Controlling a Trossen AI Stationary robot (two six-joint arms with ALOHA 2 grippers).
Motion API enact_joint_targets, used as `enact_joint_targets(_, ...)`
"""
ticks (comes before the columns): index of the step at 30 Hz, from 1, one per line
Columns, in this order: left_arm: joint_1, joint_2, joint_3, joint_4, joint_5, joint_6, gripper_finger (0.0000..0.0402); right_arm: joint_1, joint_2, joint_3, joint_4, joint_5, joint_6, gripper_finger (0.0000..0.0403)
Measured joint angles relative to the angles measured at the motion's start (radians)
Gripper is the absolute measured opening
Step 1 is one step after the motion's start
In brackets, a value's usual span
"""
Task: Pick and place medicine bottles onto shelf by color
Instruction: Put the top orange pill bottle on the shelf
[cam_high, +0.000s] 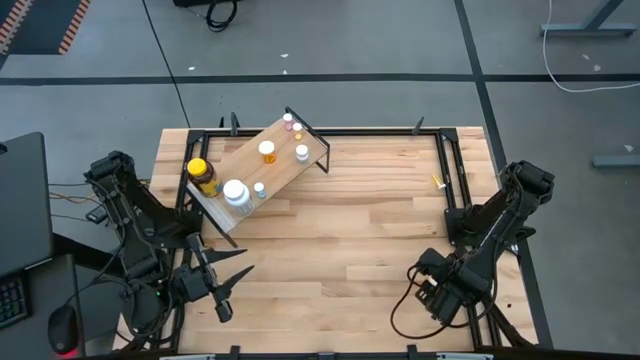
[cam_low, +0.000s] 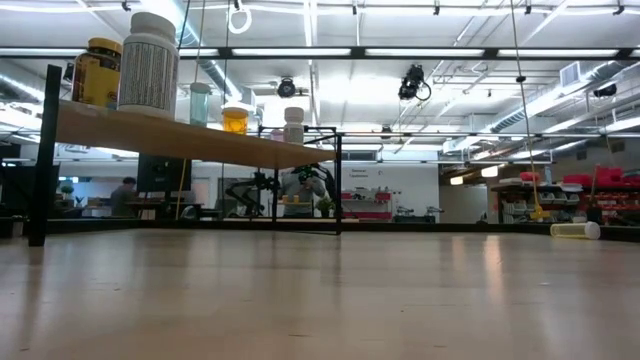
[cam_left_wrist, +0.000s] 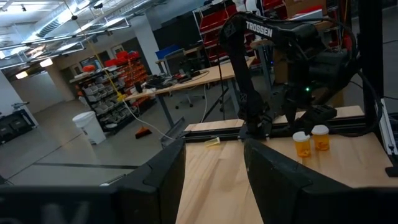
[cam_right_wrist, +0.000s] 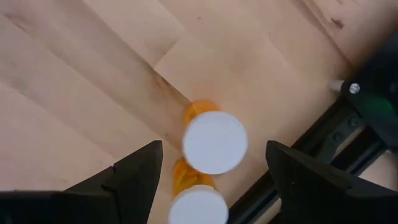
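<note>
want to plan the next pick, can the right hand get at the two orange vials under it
Probably yes. The right hand hangs open straight above the two orange vials, which stand upright on bare tabletop. Only the black frame rail runs close beside them.

A robotics workshop: open industrial ceiling with strip lights, stocked storage racks, workbenches and a grey concrete floor.

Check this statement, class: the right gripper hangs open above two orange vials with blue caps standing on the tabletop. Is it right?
One detail is wrong: the caps are white, not blue. The right wrist view shows the right gripper open above two orange vials, white-capped, standing on the tabletop.
</note>
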Motion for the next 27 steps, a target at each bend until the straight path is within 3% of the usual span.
enact_joint_targets(27,0.001,0.000,0.000,0.000,0.000,-0.001,0.0172,0.062,0.001,-0.159,0.175,-0.020,0.077,0.0295)
